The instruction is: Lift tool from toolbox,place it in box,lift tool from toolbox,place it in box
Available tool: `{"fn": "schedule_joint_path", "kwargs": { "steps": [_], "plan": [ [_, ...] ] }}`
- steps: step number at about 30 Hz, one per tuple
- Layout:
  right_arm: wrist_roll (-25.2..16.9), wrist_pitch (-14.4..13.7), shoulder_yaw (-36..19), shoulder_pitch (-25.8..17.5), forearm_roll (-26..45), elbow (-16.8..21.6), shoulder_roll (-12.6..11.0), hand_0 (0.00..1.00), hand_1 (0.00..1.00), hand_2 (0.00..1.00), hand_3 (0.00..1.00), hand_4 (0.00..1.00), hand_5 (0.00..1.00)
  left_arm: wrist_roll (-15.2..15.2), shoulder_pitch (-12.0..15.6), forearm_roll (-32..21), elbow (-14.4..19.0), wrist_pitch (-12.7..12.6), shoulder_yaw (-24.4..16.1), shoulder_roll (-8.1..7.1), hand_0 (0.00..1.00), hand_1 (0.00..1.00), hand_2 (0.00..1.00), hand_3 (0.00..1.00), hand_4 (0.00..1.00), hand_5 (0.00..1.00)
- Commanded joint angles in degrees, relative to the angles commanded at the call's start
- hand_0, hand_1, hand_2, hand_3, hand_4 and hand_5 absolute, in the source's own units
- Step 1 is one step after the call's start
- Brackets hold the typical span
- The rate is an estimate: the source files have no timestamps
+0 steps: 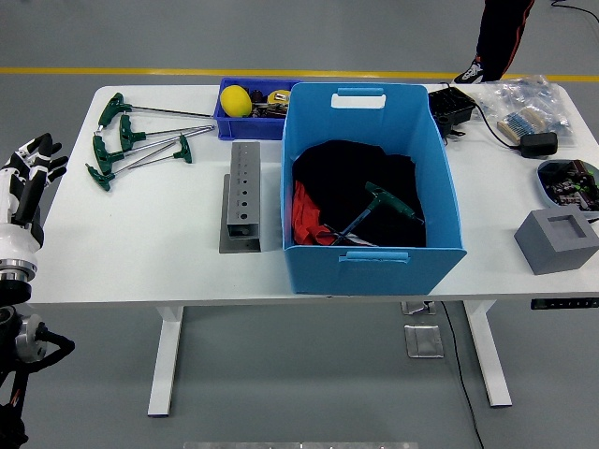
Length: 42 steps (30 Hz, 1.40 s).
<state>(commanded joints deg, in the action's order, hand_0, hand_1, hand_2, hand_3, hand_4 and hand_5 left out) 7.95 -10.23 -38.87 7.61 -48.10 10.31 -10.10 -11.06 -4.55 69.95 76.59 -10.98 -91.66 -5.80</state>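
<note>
A large blue box [372, 257] stands mid-table, holding black and red cloth and a green-handled T-wrench [384, 202]. Behind it at the left sits a small dark-blue bin [245, 126] with a yellow tape measure [235, 100] and other tools. Several green-handled T-wrenches [126, 140] lie on the table's left part. My left hand [26, 178] hangs off the table's left edge, fingers relaxed and empty, away from the tools. My right arm does not show.
A grey metal tool rack [242, 196] lies left of the box. At the right are a grey block [558, 240], a round dish of parts [568, 181], a black case [453, 107] and cables. A person's legs [501, 37] stand beyond the far edge.
</note>
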Motion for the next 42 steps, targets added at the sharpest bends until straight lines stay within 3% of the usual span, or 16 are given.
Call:
{"fn": "schedule_joint_path", "kwargs": {
  "steps": [42],
  "plan": [
    [-0.1,-0.1,0.6,-0.6,0.3,0.0,0.1,0.623,0.608,0.695,0.536,0.787,0.576,0.9,1.1,1.1,1.8,0.4,-0.4,0.78,0.716,0.723,0.794,0.775,0.886,0.789]
  ]
}}
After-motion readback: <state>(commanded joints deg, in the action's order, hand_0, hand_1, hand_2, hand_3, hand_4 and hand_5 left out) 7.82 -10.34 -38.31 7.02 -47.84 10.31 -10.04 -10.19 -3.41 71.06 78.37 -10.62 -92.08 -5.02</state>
